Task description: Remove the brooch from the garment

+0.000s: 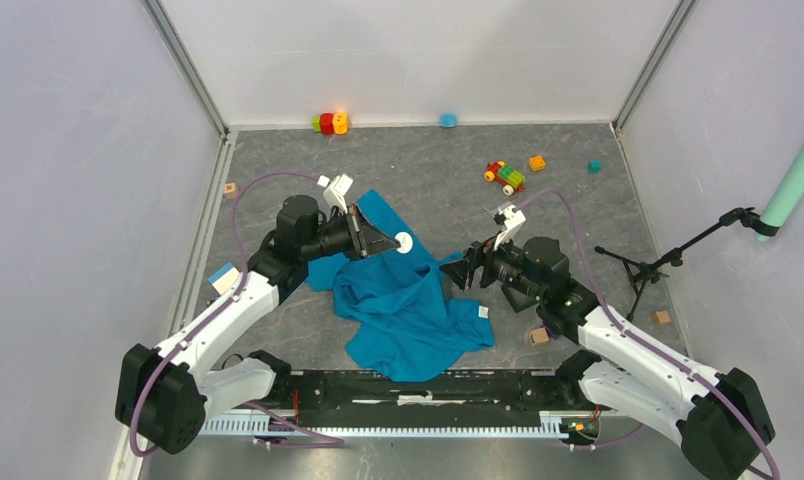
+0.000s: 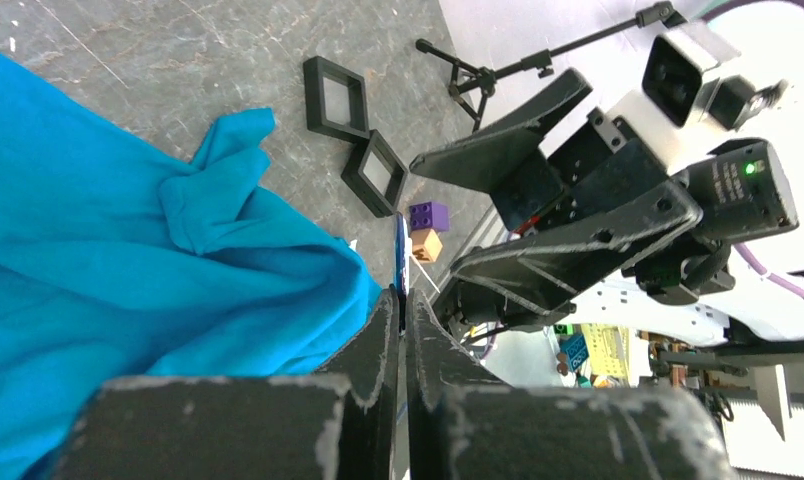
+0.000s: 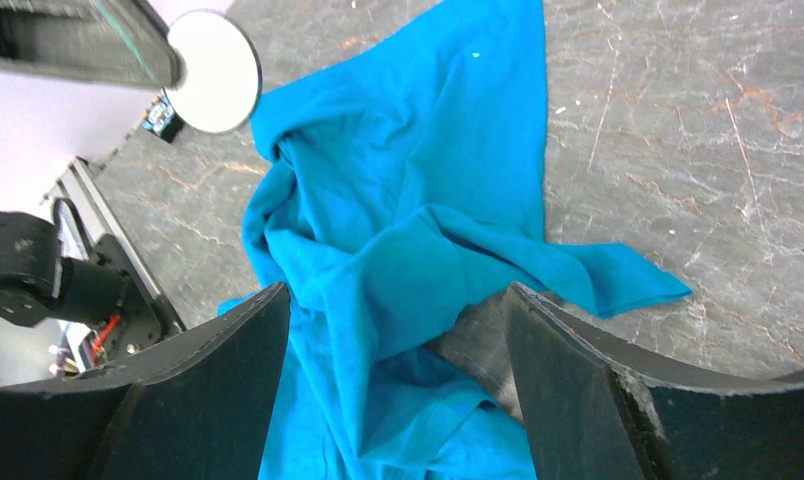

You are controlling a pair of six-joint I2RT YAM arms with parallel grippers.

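The garment [image 1: 408,300] is a crumpled blue cloth on the grey table, also filling the left wrist view [image 2: 128,250] and the right wrist view [image 3: 408,200]. My left gripper [image 1: 393,243] hangs above its upper part, shut on the brooch [image 1: 404,242], a small round disc showing a pale face [image 3: 213,70]. In the left wrist view the brooch [image 2: 402,250] is a thin edge-on sliver sticking out past the closed gripper [image 2: 402,293]. The disc is clear of the cloth. My right gripper [image 1: 468,270] is open over the garment's right side, jaws wide and empty.
Two black square frames [image 2: 335,97] [image 2: 376,173], a purple brick [image 2: 428,214] and a wooden cube [image 1: 539,336] lie by the right arm. Toy bricks [image 1: 505,177] [image 1: 332,123] sit at the back. A small stand [image 1: 668,262] is at the right, and a white tag [image 1: 483,312] on the cloth.
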